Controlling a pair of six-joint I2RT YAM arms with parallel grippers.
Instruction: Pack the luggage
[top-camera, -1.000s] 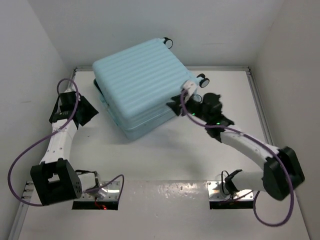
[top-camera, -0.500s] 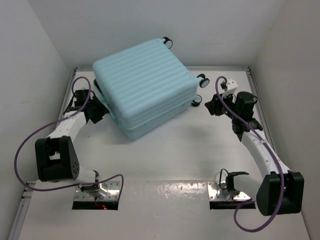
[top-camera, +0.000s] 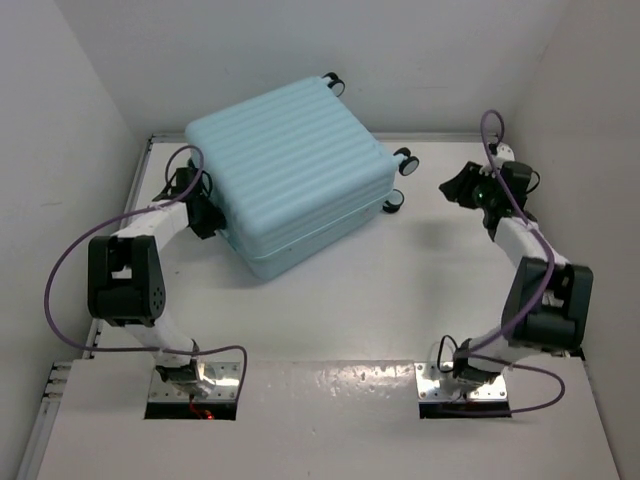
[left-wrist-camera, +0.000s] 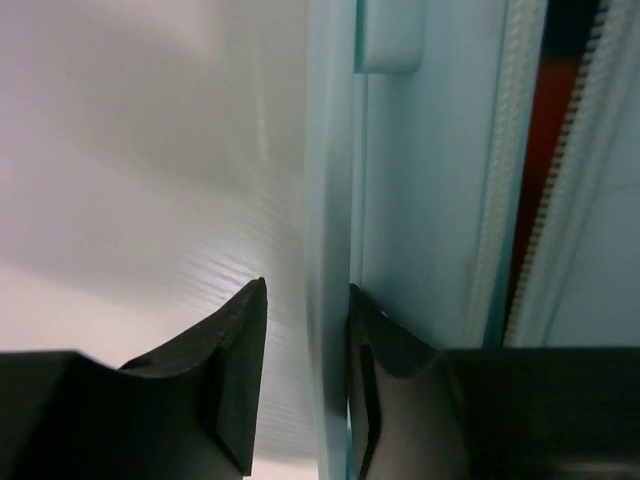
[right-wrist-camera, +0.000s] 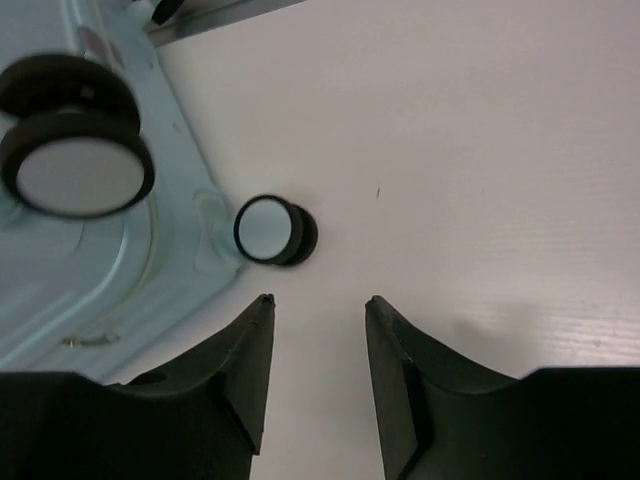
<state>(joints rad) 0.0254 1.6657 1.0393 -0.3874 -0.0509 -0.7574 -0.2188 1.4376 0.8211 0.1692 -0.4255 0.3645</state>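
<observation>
The luggage (top-camera: 285, 160), a pale aqua ribbed hard-shell suitcase, lies flat at the back left of the table. My left gripper (top-camera: 207, 215) is at its left side. In the left wrist view the jaws (left-wrist-camera: 307, 287) straddle a thin edge of the luggage shell (left-wrist-camera: 330, 200). The right finger touches that edge and the left finger stands a little off it. A white zipper (left-wrist-camera: 495, 200) runs beside a dark red gap (left-wrist-camera: 545, 160). My right gripper (top-camera: 452, 187) hovers open to the right of the luggage. Nothing lies between its fingers (right-wrist-camera: 319, 299), which point at a small black wheel (right-wrist-camera: 268, 230).
Black spinner wheels (top-camera: 405, 158) stick out on the luggage's right side, and another (top-camera: 333, 82) at its far corner. White walls close in the table on the left, back and right. A metal rail (top-camera: 520, 200) runs along the right edge.
My left gripper has moved in against the luggage's left side and its jaws have narrowed around the shell edge. My right gripper has drawn back from the luggage toward the right wall.
</observation>
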